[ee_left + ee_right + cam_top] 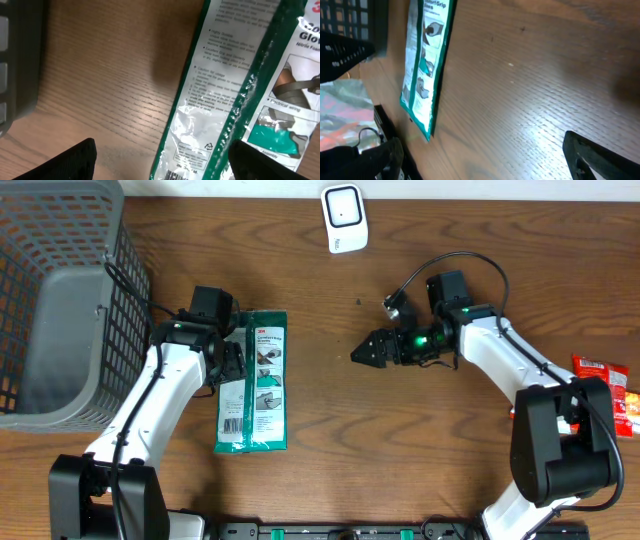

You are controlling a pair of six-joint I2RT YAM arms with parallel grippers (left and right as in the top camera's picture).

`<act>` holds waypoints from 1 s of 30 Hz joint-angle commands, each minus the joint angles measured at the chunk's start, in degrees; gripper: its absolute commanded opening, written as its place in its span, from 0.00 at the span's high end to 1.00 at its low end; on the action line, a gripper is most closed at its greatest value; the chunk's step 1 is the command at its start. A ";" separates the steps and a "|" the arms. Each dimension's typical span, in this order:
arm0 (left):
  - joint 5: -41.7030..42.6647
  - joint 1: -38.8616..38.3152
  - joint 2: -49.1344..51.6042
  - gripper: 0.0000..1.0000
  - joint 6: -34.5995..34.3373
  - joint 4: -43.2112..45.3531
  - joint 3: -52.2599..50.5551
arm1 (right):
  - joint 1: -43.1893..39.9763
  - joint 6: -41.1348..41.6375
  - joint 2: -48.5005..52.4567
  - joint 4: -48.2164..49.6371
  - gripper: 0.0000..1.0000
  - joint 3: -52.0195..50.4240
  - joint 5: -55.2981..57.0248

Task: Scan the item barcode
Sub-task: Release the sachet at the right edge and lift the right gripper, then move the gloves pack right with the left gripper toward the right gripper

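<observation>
A flat green-and-clear glove package (pixel 254 380) lies on the wooden table, its barcode (pixel 232 423) near the front-left corner. My left gripper (pixel 233 366) hovers at the package's left edge, open. In the left wrist view its two black fingertips (pixel 75 160) stand wide apart on either side of the package's (pixel 220 85) white printed panel, with the barcode (pixel 175 176) just at the bottom edge. My right gripper (pixel 360 354) is open and empty to the right of the package. The right wrist view shows the package (pixel 425 65) lying well ahead of this gripper (pixel 485 162).
A white scanner (pixel 343 218) sits at the back centre of the table. A grey plastic basket (pixel 60 300) fills the left side, close to the left arm. A red snack packet (pixel 610 390) lies at the right edge.
</observation>
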 commanded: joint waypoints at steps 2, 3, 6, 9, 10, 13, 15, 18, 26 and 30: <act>-0.24 0.24 0.04 0.62 0.61 2.25 -2.69 | 0.26 0.70 0.00 0.15 0.04 0.76 -0.35; -0.22 0.24 0.31 0.78 1.01 2.86 -3.23 | 0.26 0.85 0.00 0.15 0.05 0.76 -0.35; -0.09 0.24 1.09 0.92 2.51 5.03 -4.83 | 0.26 0.83 0.00 0.13 0.07 0.76 -0.33; -0.07 0.24 1.99 0.92 2.51 7.65 -5.95 | 0.26 0.81 0.00 0.15 0.07 0.76 -0.33; -0.09 0.24 2.38 0.93 2.51 8.41 -6.16 | 0.26 0.81 0.00 0.15 0.07 0.76 -0.33; -0.09 0.24 4.35 0.92 2.69 10.43 -6.34 | 0.26 0.79 0.00 0.17 0.07 0.76 -0.26; -0.09 0.24 5.62 0.92 2.67 11.28 -6.34 | 0.26 0.79 0.00 0.20 0.07 0.76 -0.07; -0.09 0.24 7.23 0.93 2.67 11.63 -6.34 | 0.26 0.79 0.00 0.22 0.07 0.76 -0.04; -0.07 0.24 11.85 0.93 2.38 12.09 -6.64 | 0.26 0.79 0.00 0.22 0.07 0.76 2.51; 5.90 0.24 13.00 0.93 2.43 12.04 -6.67 | 0.26 0.81 0.00 0.35 0.07 0.76 2.49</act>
